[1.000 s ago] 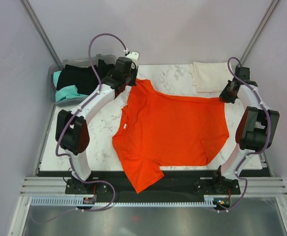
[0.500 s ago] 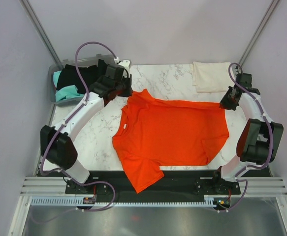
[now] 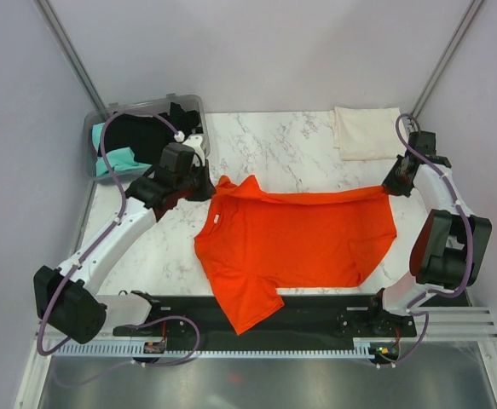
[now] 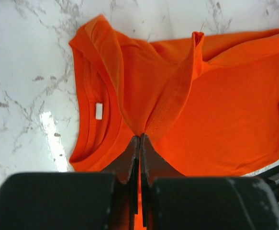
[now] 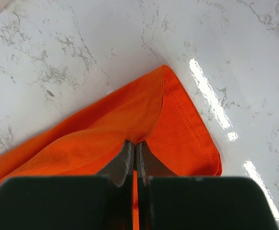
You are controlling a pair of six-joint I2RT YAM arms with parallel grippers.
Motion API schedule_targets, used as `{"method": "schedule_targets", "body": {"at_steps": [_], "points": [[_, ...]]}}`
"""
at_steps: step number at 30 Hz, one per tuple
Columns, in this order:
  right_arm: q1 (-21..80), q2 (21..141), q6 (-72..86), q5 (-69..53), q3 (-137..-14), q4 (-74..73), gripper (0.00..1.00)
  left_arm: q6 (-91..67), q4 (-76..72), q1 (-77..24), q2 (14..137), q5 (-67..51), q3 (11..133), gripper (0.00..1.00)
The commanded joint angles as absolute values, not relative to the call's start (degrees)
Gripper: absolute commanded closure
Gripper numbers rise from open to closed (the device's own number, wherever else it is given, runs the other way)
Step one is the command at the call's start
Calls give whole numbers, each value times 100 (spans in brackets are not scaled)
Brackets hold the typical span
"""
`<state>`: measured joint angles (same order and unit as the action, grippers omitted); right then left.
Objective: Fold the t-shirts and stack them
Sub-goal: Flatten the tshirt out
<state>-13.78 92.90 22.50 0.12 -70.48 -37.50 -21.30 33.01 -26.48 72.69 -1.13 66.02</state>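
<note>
The orange-red t-shirt [image 3: 303,234] lies spread on the marble table, its far edge folded over toward me. My left gripper [image 3: 211,186] is shut on the shirt's far left sleeve edge [image 4: 172,91]; in the left wrist view its jaws [image 4: 139,139] pinch a ridge of orange cloth beside the collar with its white label [image 4: 99,110]. My right gripper [image 3: 390,185] is shut on the shirt's far right hem corner [image 5: 165,108], the cloth gathered at the fingertips [image 5: 135,143]. A folded cream-white t-shirt [image 3: 366,132] lies at the far right corner.
A clear grey plastic bin [image 3: 97,135] at the far left holds black [image 3: 141,136] and teal [image 3: 114,160] t-shirts. One orange sleeve [image 3: 246,309] hangs over the table's near edge onto the black rail [image 3: 316,307]. Grey walls stand close on both sides.
Both grippers have pulled the shirt's far edge toward the near side, folding it over. The left arm has swung back and left a good way; the right moved slightly nearer.
</note>
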Motion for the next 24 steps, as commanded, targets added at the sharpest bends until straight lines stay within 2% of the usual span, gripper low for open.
{"method": "schedule_targets", "body": {"at_steps": [1, 10, 14, 17, 24], "points": [[-1424, 9000, 2215, 167, -6996, -3797, 100, -2566, 3384, -2637, 6953, -325, 6233, 98], [-1441, 8956, 2189, 158, -6759, -3788, 99, -2584, 3533, -2637, 6478, -123, 5819, 98], [-1441, 8956, 2223, -420, -6741, -3648, 100, -2567, 3542, -2619, 6390, -26, 5958, 98], [-1450, 8798, 2346, -1139, -6802, -3428, 99, -2321, 3551, -2540, 6276, 351, 6449, 98], [-1389, 8175, 2935, -2039, -7417, -3287, 100, -1512, 3568, -2373, 6372, 729, 9074, 98]]}}
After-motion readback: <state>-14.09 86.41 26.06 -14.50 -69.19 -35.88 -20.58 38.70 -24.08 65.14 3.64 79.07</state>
